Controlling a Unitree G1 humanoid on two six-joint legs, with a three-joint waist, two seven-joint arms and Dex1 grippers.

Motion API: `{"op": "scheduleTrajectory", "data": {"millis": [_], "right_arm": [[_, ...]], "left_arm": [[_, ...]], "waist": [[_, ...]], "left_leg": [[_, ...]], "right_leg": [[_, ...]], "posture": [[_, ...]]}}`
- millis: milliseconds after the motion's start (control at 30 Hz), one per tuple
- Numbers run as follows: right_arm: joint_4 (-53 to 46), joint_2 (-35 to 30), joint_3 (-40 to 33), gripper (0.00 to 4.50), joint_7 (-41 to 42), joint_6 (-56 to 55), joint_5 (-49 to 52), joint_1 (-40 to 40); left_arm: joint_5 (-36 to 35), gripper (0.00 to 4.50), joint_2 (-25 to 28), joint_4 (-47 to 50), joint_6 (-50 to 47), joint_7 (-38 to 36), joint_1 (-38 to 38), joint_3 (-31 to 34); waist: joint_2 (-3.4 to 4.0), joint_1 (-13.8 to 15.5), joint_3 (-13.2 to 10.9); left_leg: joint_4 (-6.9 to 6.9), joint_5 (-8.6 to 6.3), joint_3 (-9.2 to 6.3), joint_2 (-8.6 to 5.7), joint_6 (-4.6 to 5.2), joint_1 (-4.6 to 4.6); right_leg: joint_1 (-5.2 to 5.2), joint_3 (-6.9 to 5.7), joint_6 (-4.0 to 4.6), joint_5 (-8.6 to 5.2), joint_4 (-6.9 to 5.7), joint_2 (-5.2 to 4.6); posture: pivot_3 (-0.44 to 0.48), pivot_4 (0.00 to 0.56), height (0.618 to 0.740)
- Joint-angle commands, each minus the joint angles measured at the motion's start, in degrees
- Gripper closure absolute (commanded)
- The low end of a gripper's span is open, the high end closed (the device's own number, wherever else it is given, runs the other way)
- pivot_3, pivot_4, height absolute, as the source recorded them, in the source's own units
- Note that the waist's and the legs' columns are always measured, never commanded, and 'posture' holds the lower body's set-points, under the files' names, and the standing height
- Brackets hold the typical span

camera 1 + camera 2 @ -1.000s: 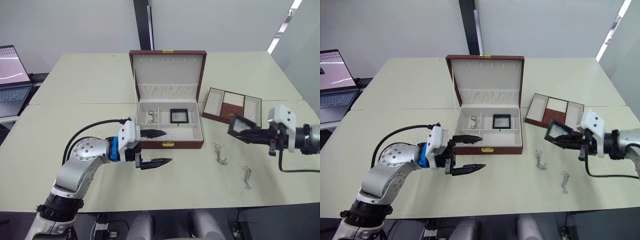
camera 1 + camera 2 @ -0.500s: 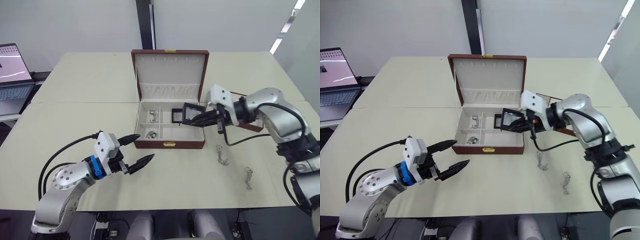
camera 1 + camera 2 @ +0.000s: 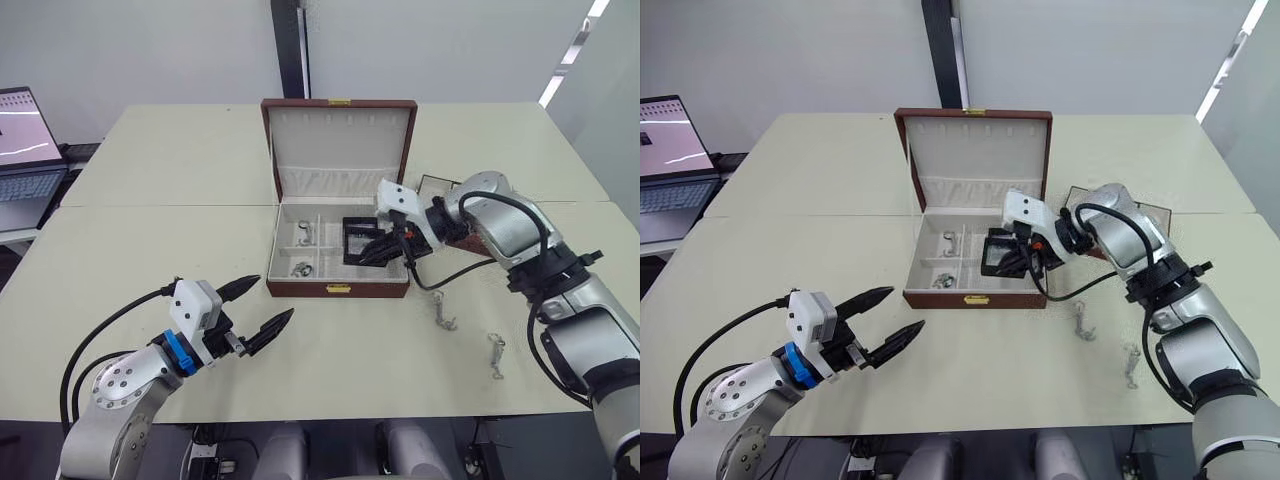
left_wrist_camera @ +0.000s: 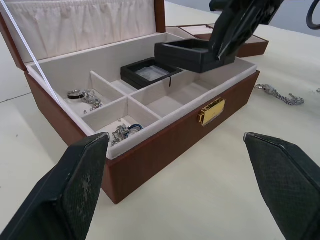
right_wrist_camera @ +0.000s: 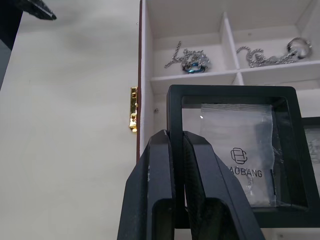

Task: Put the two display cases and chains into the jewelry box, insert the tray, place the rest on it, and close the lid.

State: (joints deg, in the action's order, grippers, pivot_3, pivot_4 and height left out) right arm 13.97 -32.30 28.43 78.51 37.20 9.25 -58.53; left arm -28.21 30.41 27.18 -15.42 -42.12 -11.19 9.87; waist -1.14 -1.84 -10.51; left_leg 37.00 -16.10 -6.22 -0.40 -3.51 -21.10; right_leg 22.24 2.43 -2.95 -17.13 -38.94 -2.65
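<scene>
One display case (image 4: 148,73) lies in the jewelry box (image 3: 338,290); my right tool (image 3: 372,252) pinches the second case (image 5: 235,150) above it, left tool (image 3: 258,309) spread, two chains (image 3: 441,310) and tray (image 3: 478,225) left.

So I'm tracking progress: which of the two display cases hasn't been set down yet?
The display case pinched at its edge by the right gripper, hanging above the jewelry box. The other case lies flat in a rear compartment.

- I read "AOBANG", a round logo above it, on the pale insert inside the display case (image 5: 235,150).
</scene>
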Motion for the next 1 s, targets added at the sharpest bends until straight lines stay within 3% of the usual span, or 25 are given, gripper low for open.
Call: {"op": "scheduleTrajectory", "data": {"millis": [33, 533, 600, 767, 1000], "right_arm": [[0.0, 0.2, 0.0, 4.5, 0.4, -1.0, -1.3, 0.0], [3.3, 2.4, -0.1, 4.5, 0.2, -3.5, -4.1, 1.2], [4.0, 2.9, -0.6, 3.78, -0.1, -3.9, -4.2, 0.8], [4.9, 3.5, -2.2, 2.61, -0.3, -4.4, -3.8, -0.1], [5.8, 3.6, -5.2, 0.53, -1.1, -5.0, -2.9, -1.1]], "left_arm": [[-0.3, 0.0, -0.2, 3.1, 0.8, 0.7, -0.4, 0.3], [-1.6, 0.0, 0.4, 7.1, -4.0, 3.6, 1.8, -0.3], [-1.8, 0.0, 0.5, 7.3, -4.8, 3.9, 2.3, -0.3], [-2.1, 0.0, 0.6, 7.7, -6.3, 4.6, 3.5, -0.4], [-2.1, 0.0, 0.6, 7.5, -7.0, 4.5, 4.4, -0.5]], "waist": [[0.0, 0.0, 0.0], [0.0, 0.0, 0.0], [0.0, 0.0, 0.0], [0.0, 0.0, 0.0], [0.0, 0.0, 0.0]], "left_leg": [[0.0, 0.0, -0.01, 0.0, 0.0, 0.0], [0.0, 0.0, 0.0, 0.0, 0.0, 0.01], [0.0, 0.0, 0.0, 0.0, 0.0, 0.01], [0.0, 0.0, 0.0, 0.0, 0.0, 0.0], [0.0, 0.0, 0.0, 0.0, 0.0, 0.0]], "right_leg": [[-0.01, 0.0, 0.0, 0.0, 0.0, 0.0], [-0.01, 0.01, 0.0, 0.0, -0.01, 0.02], [0.0, 0.01, 0.0, 0.0, -0.01, 0.02], [0.0, 0.01, 0.0, 0.0, -0.01, 0.03], [-0.01, 0.01, 0.0, 0.0, -0.01, 0.03]], "posture": [[0.0, 0.15, 0.74], [0.0, 0.15, 0.74], [0.0, 0.15, 0.74], [0.0, 0.15, 0.74], [0.0, 0.15, 0.74]]}}
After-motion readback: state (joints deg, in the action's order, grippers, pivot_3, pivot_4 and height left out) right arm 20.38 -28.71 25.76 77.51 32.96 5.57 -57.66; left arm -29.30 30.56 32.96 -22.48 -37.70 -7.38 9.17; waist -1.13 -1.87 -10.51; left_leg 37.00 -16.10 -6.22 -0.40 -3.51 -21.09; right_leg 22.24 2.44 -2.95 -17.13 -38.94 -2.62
